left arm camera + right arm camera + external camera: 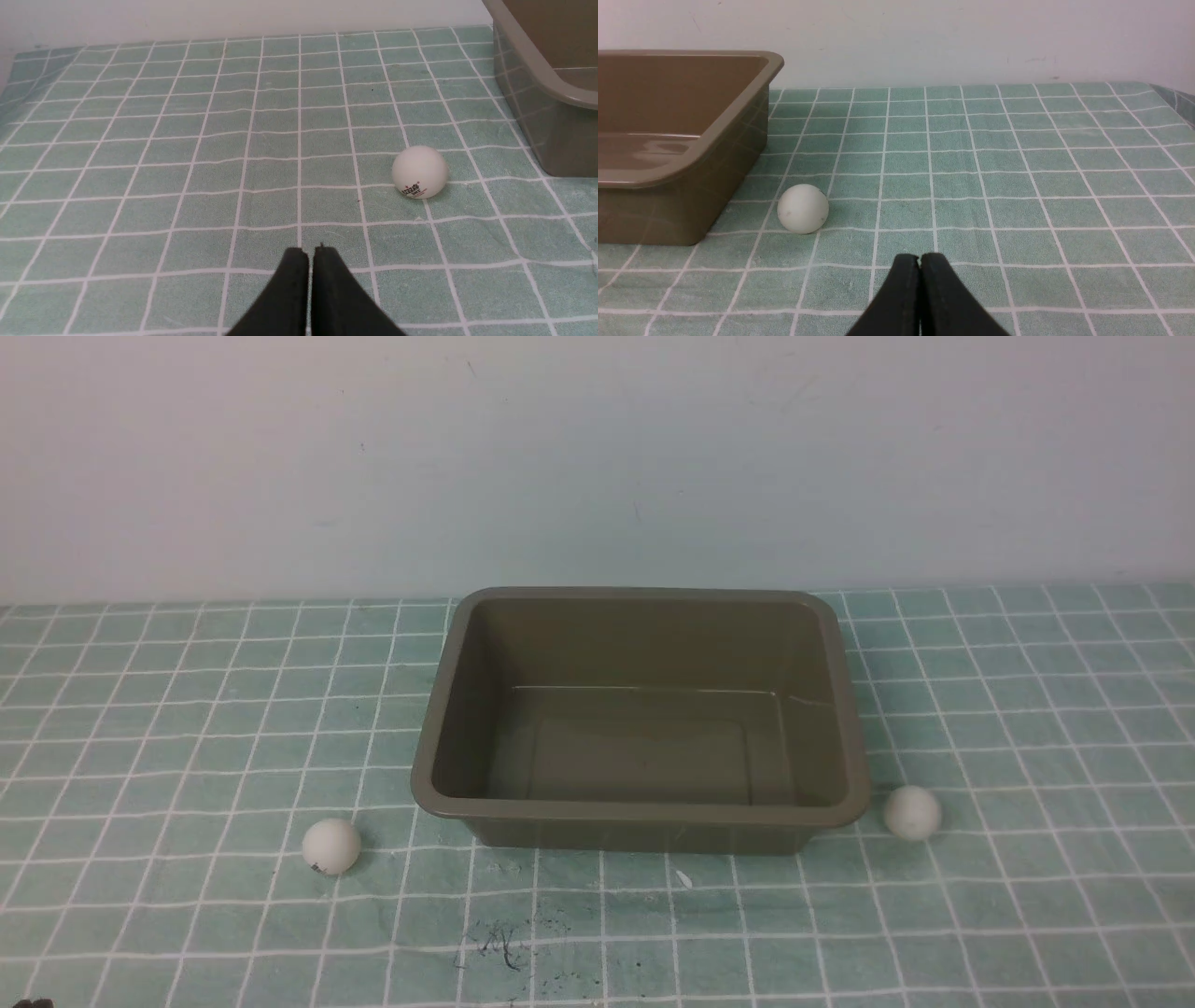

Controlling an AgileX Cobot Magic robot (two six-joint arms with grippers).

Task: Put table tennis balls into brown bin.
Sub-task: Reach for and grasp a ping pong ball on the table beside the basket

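Observation:
The brown bin (845,709) stands in the middle of the checked cloth with nothing inside it. A white table tennis ball with a small dark mark (330,846) lies on the cloth off the bin's near left corner. The other white ball (912,813) rests just off the near right corner. In the left wrist view the marked ball (419,171) lies ahead of my left gripper (310,252), which is shut and holds nothing; the bin's corner (551,88) is beyond it. My right gripper (920,258) is shut too, with its ball (803,208) ahead beside the bin (714,140). Neither arm shows in the front view.
A green cloth with a white grid (187,709) covers the table up to a pale wall (597,457). Dark scribbles (499,947) mark the cloth near the front edge, and a small white fleck (683,878) lies in front of the bin.

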